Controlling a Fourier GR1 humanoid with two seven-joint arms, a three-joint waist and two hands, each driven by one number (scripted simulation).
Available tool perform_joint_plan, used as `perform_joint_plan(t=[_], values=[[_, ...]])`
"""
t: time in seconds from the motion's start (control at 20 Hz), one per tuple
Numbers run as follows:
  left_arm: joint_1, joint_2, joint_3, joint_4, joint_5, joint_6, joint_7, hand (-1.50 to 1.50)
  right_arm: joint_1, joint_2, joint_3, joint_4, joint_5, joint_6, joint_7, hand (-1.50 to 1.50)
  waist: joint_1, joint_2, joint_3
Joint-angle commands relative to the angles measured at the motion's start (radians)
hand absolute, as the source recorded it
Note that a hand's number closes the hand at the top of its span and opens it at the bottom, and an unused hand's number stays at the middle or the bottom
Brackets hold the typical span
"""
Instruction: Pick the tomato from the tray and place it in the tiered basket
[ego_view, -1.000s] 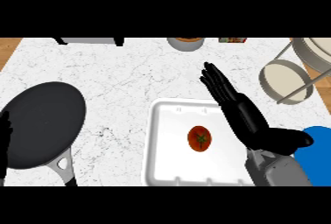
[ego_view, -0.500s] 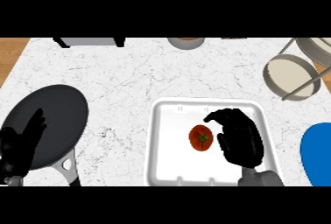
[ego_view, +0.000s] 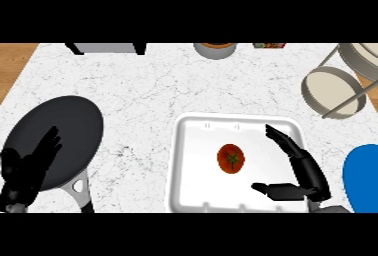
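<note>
My right hand (ego_view: 301, 172) hangs open beside the tomato (ego_view: 230, 158) in the tray (ego_view: 193, 150), holding nothing; it looks soft and slippery; I'd cup its sides.

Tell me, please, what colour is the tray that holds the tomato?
White, seen in the head view: the tray holds the red tomato.

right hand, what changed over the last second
The right hand swung from the tray's right edge over the tomato, then drew back right and opened; nothing was grasped. The tomato, white tray and pan stayed put; the left hand moved right, in over the pan.
</note>
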Motion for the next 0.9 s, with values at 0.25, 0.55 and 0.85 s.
perform_joint_plan(t=[0.25,0.55,0.85], values=[[-0.036,0.023,0.029,0.012,0.017,-0.062,0.026,0.00,-0.159,-0.177,0.112,-0.088,0.141,0.169,0.325,-1.50,0.006,-0.005,0.001],[-0.080,-0.032,0.060,0.128,-0.018,-0.080,-0.013,0.00,-0.204,-0.132,0.085,-0.300,0.098,0.230,0.592,-1.50,-0.006,-0.004,0.001],[-0.031,-0.038,0.064,-0.027,-0.049,-0.062,0.070,0.00,-0.230,-0.112,0.102,-0.239,0.112,0.338,0.704,-1.50,0.004,-0.004,0.002]])
